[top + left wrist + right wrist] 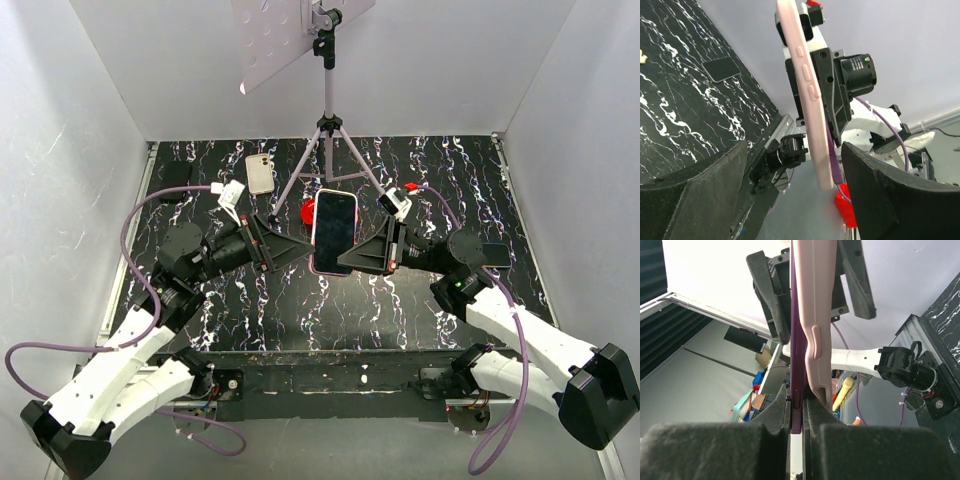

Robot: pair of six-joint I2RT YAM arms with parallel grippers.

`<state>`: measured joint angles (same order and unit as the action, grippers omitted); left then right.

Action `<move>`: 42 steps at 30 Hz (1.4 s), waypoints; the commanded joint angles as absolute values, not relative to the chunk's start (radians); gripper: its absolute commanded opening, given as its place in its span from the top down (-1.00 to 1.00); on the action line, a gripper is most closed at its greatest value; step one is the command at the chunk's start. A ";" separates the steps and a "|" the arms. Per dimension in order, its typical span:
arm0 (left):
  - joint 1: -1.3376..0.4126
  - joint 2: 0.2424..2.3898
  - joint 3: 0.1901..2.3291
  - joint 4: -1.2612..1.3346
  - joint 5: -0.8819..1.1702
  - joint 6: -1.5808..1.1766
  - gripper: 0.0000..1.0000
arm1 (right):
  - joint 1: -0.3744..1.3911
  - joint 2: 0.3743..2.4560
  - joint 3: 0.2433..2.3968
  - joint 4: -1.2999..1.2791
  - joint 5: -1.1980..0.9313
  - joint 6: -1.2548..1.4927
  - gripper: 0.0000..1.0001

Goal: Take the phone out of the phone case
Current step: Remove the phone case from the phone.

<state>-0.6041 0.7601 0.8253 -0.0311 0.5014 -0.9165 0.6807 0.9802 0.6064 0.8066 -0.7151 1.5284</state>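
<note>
The phone in its pink case was up off the surface, right in front of the tripod. The right fingers were clamped on its edge. The left fingers sat spread wide on either side of it, not squeezing.

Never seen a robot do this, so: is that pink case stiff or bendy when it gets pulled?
Probably bendy: in the right wrist view the case curves away from the phone at its lower end. Likely light, since it looks thin. Its smooth skin may slip.
</note>
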 commanded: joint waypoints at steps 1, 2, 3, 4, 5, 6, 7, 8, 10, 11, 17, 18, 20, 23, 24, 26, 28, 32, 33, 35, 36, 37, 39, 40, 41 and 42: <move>-0.601 0.770 0.801 0.064 0.617 -0.916 -0.51 | 0.675 0.948 0.604 0.983 -0.727 1.580 0.97; -0.601 0.766 0.792 0.077 0.623 -0.919 -0.51 | 0.673 0.946 0.601 0.989 -0.726 1.585 0.97; -0.601 0.759 0.782 0.090 0.629 -0.923 -0.49 | 0.670 0.946 0.601 0.989 -0.726 1.588 0.97; -0.601 0.750 0.770 0.104 0.632 -0.930 -0.47 | 0.670 0.946 0.604 0.992 -0.727 1.589 0.97; -0.601 0.747 0.762 0.112 0.635 -0.936 -0.43 | 0.670 0.948 0.606 0.994 -0.726 1.592 0.97; -0.601 0.746 0.756 0.112 0.635 -0.937 -0.41 | 0.669 0.950 0.607 0.999 -0.726 1.594 0.97; -0.601 0.741 0.749 0.118 0.637 -0.942 -0.41 | 0.670 0.951 0.609 1.003 -0.727 1.597 0.97; -0.601 0.736 0.743 0.126 0.637 -0.948 -0.41 | 0.669 0.954 0.611 1.009 -0.729 1.603 0.97; -0.601 0.729 0.733 0.126 0.629 -0.951 -0.47 | 0.669 0.957 0.612 1.020 -0.733 1.611 0.97; -0.601 0.723 0.732 0.124 0.626 -0.951 -0.52 | 0.669 0.959 0.612 1.028 -0.735 1.614 0.97; -0.600 0.733 0.732 0.109 0.615 -0.951 -0.58 | 0.670 0.960 0.612 1.026 -0.736 1.614 0.97; -0.601 0.741 0.735 0.107 0.620 -0.951 -0.55 | 0.669 0.962 0.612 1.026 -0.738 1.614 0.97; -0.601 0.758 0.744 0.103 0.627 -0.946 -0.45 | 0.669 0.965 0.618 1.028 -0.744 1.614 0.97; -0.601 0.776 0.753 0.080 0.621 -0.930 -0.25 | 0.669 0.968 0.623 1.032 -0.749 1.615 0.97; -0.601 0.779 0.756 0.072 0.617 -0.925 -0.15 | 0.669 0.969 0.623 1.032 -0.752 1.614 0.97; -0.601 0.788 0.758 0.064 0.611 -0.917 -0.04 | 0.669 0.968 0.621 1.037 -0.753 1.617 0.97; -0.601 0.805 0.765 0.064 0.614 -0.916 0.08 | 0.669 0.966 0.624 1.034 -0.752 1.615 0.97; -0.603 0.841 0.795 0.064 0.626 -0.907 0.09 | 0.669 0.974 0.620 1.031 -0.753 1.612 0.97; -0.604 0.851 0.805 0.066 0.623 -0.904 0.09 | 0.670 0.979 0.618 1.025 -0.756 1.608 0.97; -0.606 0.880 0.833 0.064 0.621 -0.900 0.19 | 0.672 0.985 0.617 1.003 -0.756 1.592 0.97; -0.607 0.897 0.851 0.060 0.617 -0.899 0.27 | 0.673 0.986 0.617 0.985 -0.755 1.580 0.97; -0.607 0.914 0.871 0.045 0.614 -0.899 0.41 | 0.673 0.986 0.618 0.962 -0.755 1.565 0.97; -0.607 0.948 0.929 -0.094 0.525 -0.852 0.78 | 0.676 0.982 0.620 0.899 -0.761 1.525 0.97; -0.606 0.966 0.971 -0.198 0.444 -0.829 0.91 | 0.680 0.977 0.624 0.847 -0.765 1.500 0.97; -0.601 0.995 1.015 -0.341 0.334 -0.810 0.99 | 0.684 0.973 0.630 0.795 -0.764 1.453 0.97; -0.586 1.021 1.050 -0.451 0.249 -0.801 1.00 | 0.693 0.965 0.641 0.722 -0.759 1.410 0.97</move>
